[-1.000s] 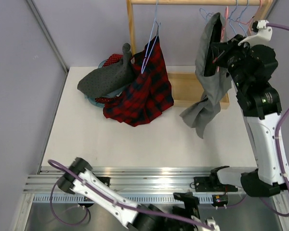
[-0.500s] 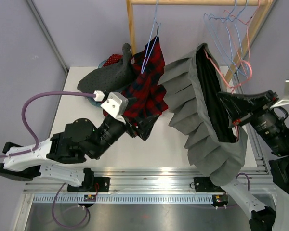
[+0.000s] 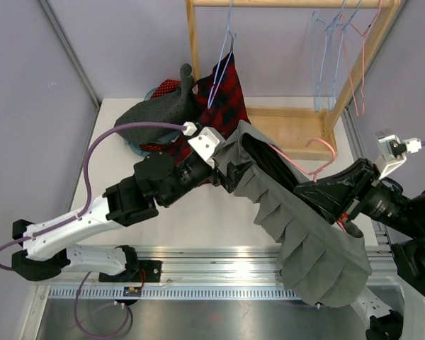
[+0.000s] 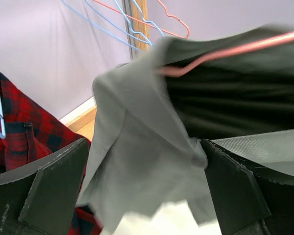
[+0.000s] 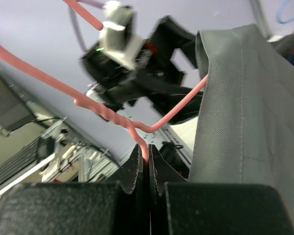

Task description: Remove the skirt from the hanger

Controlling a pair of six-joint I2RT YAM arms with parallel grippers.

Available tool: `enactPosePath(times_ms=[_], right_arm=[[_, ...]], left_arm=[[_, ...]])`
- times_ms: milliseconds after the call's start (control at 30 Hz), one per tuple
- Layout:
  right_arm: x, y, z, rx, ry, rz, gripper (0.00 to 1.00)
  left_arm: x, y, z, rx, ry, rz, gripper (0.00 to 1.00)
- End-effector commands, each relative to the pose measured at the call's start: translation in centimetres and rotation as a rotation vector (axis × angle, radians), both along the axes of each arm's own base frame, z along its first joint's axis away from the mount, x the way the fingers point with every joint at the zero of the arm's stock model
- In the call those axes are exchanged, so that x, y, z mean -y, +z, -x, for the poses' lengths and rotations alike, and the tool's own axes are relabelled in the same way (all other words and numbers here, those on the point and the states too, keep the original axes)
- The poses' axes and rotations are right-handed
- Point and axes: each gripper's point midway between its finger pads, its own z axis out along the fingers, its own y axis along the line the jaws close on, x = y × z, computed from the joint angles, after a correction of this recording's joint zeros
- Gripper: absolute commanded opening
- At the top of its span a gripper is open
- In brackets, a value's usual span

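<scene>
Half a second on, the left gripper has left the red plaid garment and reached the upper end of the grey skirt. The skirt now lies lower and more stretched out, slung between the two arms above the front of the table rather than billowing beside the wooden rack. The pink hanger is clear of the rail, and its hook has come away from the rack's right post to hover over the rack's base board. The skirt is still threaded on this hanger, whose wire runs inside the waistband. The left wrist view shows the left gripper's fingers spread wide with grey cloth hanging between them, not clamped. The right gripper has its fingers pressed together on the hanger's wire just below the twisted neck. At the back left a single blue basket holds two pieces, a dark grey dotted cloth and a red dotted cloth. The plaid garment hangs from the rail, and its hem spills down beside the basket. There is one skirt, one plaid garment and one held hanger. The bare hangers on the rail's right end are blue with one pink, but their wires overlap too much to count.
</scene>
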Motion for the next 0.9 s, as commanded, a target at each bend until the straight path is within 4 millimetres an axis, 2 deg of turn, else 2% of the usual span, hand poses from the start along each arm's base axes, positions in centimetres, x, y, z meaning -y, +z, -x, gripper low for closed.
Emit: enactPosePath(times_ms=[0,33,67,133,267,367,533,667,800,867], right_arm=[[0.2,3.9,7.1,0.147,0.188,-0.038,0.0],[0.2,4.2,7.7,0.147,0.207,-0.04,0.0],[0.3,4.6,8.6,0.142,0.231,-0.049,0.0],[0.3,5.0,9.8,0.143,0.277,-0.048,0.0],[0.1,5.4,11.0,0.091,0.357,-0.066,0.0],[0.0,5.3,10.8,0.055,0.374,-0.071,0.0],[-0.4,4.2,9.9,0.004,0.392,-0.064,0.0],[-0.6,3.2,9.2,-0.042,0.404,-0.06,0.0],[-0.6,3.4,10.0,-0.051,0.458,-0.063,0.0],[-0.6,3.8,10.2,-0.05,0.472,-0.068,0.0]], left_arm=[[-0.7,1.9,-0.3,0.054,-0.044,0.062,0.99],[-1.6,2.2,-0.2,0.06,-0.045,0.078,0.99],[-2.0,1.3,-0.5,0.055,-0.04,0.069,0.99],[-2.7,1.5,0.0,0.068,-0.068,0.084,0.99],[-5.5,2.1,0.9,0.101,-0.086,0.094,0.99],[-6.8,2.9,2.0,0.117,-0.118,0.095,0.99],[-8.6,6.1,5.0,0.168,-0.218,0.146,0.99],[-9.2,7.4,6.7,0.182,-0.282,0.162,0.99],[-9.3,6.7,5.7,0.188,-0.234,0.138,0.99],[-8.6,6.2,5.3,0.181,-0.233,0.126,0.98]])
